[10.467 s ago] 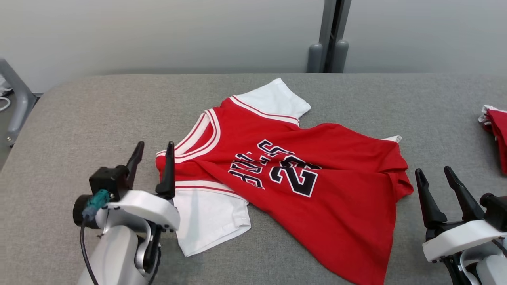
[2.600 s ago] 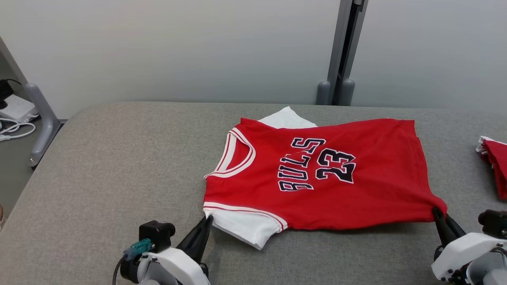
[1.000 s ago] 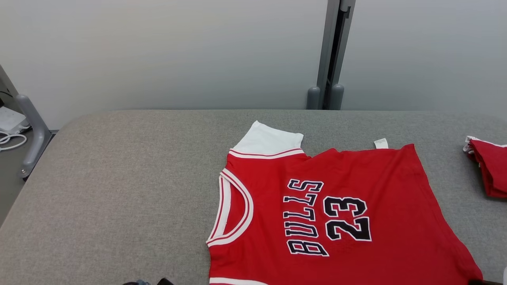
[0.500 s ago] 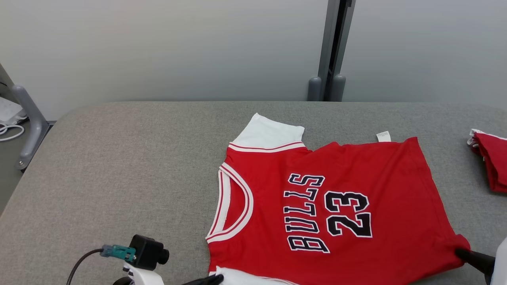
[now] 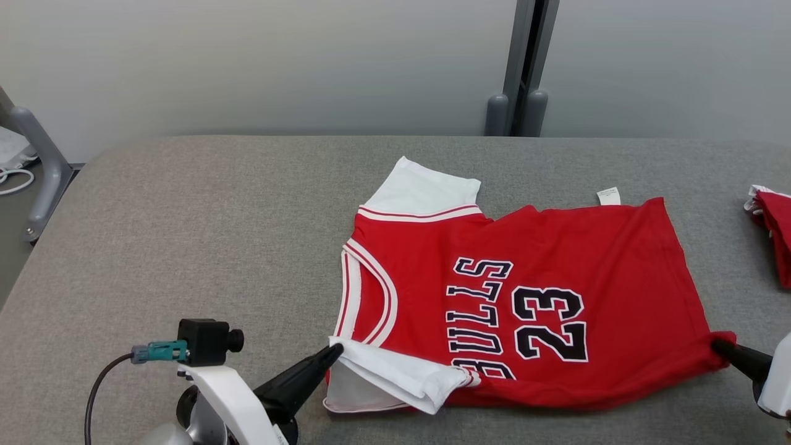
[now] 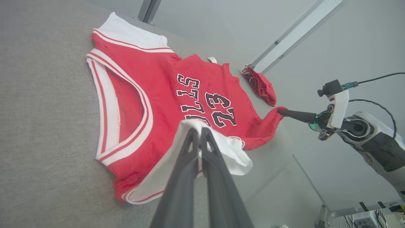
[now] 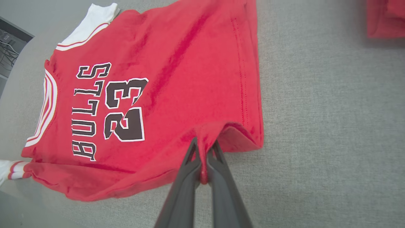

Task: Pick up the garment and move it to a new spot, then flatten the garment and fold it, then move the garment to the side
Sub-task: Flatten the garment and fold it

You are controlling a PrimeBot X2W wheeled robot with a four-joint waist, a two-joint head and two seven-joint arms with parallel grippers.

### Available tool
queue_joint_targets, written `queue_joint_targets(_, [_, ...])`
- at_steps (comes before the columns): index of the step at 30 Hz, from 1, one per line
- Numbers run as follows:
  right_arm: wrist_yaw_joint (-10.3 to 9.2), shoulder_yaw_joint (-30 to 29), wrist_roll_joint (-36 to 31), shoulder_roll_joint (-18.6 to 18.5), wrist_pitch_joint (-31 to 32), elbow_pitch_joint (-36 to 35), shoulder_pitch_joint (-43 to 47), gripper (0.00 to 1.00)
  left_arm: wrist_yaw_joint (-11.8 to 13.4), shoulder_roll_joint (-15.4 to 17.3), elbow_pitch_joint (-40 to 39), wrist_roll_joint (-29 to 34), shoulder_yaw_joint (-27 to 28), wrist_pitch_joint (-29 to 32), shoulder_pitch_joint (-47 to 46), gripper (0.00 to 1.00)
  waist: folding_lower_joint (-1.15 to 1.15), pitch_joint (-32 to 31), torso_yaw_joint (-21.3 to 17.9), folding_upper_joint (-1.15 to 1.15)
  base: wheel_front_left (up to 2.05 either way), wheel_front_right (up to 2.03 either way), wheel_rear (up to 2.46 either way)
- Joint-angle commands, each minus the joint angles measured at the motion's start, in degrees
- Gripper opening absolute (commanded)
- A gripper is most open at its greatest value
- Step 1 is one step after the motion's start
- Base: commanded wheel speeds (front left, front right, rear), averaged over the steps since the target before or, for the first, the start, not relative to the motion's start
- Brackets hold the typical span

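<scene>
Our red jersey (image 5: pixel 556 247) says BULLS 23; left gripper (image 5: pixel 334 352) pinches its near white sleeve (image 5: pixel 395 377), right gripper (image 5: pixel 717 345) its hem (image 5: pixel 683 272) corner.

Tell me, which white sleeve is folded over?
The near sleeve, the one the left gripper pinches. It is lifted and doubled over the red jersey; the far sleeve lies flat on the table.

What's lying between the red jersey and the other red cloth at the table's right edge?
Nothing: just bare grey table between the jersey and the red cloth, plain in the head and right wrist views.
</scene>
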Motion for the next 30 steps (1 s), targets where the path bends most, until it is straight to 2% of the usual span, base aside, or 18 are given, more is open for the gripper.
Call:
queue_joint_targets(1, [0.0, 0.3, 0.1, -0.1, -0.9, 0.7, -1.0, 0.0, -0.3, -0.3, 0.9, -0.3, 0.4, -0.8, -1.2, 0.0, 0.0, 0.5, 0.1, 0.0, 0.0, 0.0, 0.0])
queue_joint_targets(27, [0.0, 10.3, 3.3, -1.5, -11.3, 11.6, -12.1, 0.0, 0.2, -10.4, 19.5, 4.4, 1.2, -10.3, -11.7, 0.0, 0.0, 8.4, 0.9, 0.0, 0.0, 0.0, 0.0])
queue_joint_targets(28, [0.0, 10.6, 3.6, -1.4, -11.6, 11.9, -12.4, 0.1, 0.1, -10.6, 20.0, 4.5, 1.1, -10.5, -11.9, 0.0, 0.0, 8.5, 0.9, 0.0, 0.0, 0.0, 0.0])
queue_joint_targets(29, [0.0, 10.9, 4.0, -1.3, -11.9, 12.3, -12.7, 0.45, 0.1, -10.9, 20.5, 4.5, 1.1, -10.7, -12.1, 0.0, 0.0, 8.6, 1.0, 0.0, 0.0, 0.0, 0.0])
queue_joint_targets(30, [-0.01, 11.1, 4.4, -1.3, -12.1, 12.8, -12.8, 0.93, 0.0, -11.2, 21.0, 4.5, 1.0, -10.8, -12.2, 0.0, 0.0, 8.6, 1.0, 0.0, 0.0, 0.0, 0.0])
